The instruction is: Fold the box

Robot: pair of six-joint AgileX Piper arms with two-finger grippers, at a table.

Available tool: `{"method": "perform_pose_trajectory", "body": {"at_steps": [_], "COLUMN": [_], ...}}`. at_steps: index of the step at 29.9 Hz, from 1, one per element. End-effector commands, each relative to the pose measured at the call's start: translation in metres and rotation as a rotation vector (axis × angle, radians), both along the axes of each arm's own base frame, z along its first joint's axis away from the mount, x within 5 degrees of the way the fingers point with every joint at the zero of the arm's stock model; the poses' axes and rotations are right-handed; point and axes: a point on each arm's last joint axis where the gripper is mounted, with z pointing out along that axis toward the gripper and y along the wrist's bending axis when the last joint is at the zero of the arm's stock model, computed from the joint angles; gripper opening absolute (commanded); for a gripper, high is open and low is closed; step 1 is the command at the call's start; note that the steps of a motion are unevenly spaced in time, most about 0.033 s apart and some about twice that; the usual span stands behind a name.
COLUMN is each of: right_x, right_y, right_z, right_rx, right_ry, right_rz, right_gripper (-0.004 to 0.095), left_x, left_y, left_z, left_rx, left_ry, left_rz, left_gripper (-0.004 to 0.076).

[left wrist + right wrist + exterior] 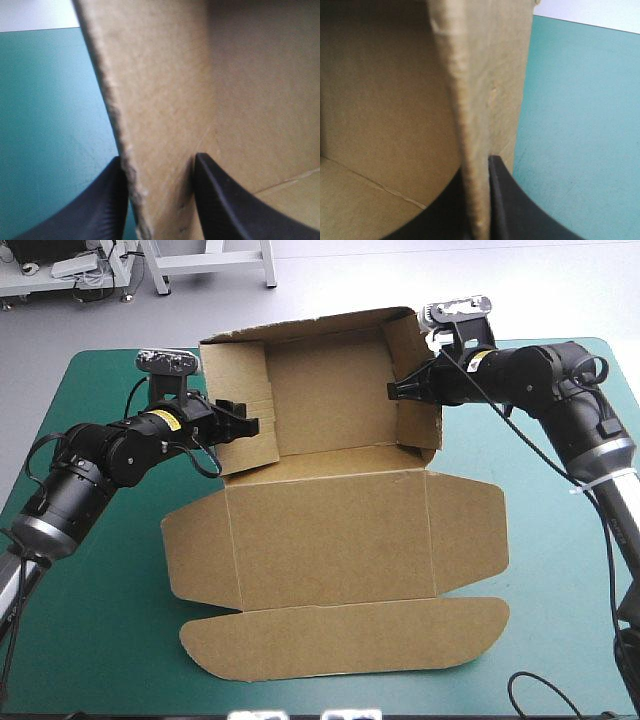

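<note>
**A:** Where is the box?

**B:** The brown box [330, 540] is held up mid-tabletop [90, 640], above the teal-green cover [560, 620]. Its far half stands as an open tray with the back and side walls raised. The lid [330, 560] slopes down toward the near edge, and a long rounded flap [345, 640] lies nearest that edge.

**A:** And the left gripper?

**B:** The left gripper [247, 425] comes in from the left and is closing on the left wall [232, 365]. In its wrist view the board stands upright between the black fingers [95, 210], one outside over the cover and the other inside the tray.

**A:** The right one?

**B:** The right gripper [393, 390] is pressed onto the right wall [418, 425], the board's edge squeezed between its fingers [512, 200].

**A:** Does anything block them?

**B:** Only the box itself. Each raised wall fills the view ahead of its gripper, hiding most of the tray's inside. The two grippers are well apart, with the tray floor between them. Bare cover surrounds the board on every side but the far one.
</note>
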Motion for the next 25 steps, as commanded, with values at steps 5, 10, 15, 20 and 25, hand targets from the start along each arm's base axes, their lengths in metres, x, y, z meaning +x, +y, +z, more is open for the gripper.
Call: {"method": "perform_pose_trajectory", "body": {"at_steps": [5,10,15,20,25], "right_x": [-0.017,-0.009,0.007,0.023,0.033], "right_y": [0.003,0.005,0.009,0.012,0.019], "right_z": [0.029,0.012,-0.017,-0.05,-0.075], "right_rx": [0.097,0.032,-0.042,-0.123,-0.154], "right_ry": [-0.087,-0.003,0.122,0.263,0.371], "right_rz": [0.027,0.036,0.048,0.045,0.059], "right_gripper": [-0.0013,-0.0013,-0.0012,-0.0012,-0.0012], "left_x": [-0.004,-0.004,-0.004,0.005,0.02], "left_y": [-0.001,-0.001,-0.002,-0.007,-0.017], "left_z": [0.022,0.022,0.016,-0.004,-0.039], "left_rx": [-0.067,-0.066,-0.003,0.058,0.112], "left_ry": [-0.099,-0.101,-0.065,0.058,0.221], "left_rz": [0.008,0.006,-0.029,-0.053,-0.105], "left_gripper": [0.0053,-0.0009,-0.0009,-0.0009,-0.0009]}}
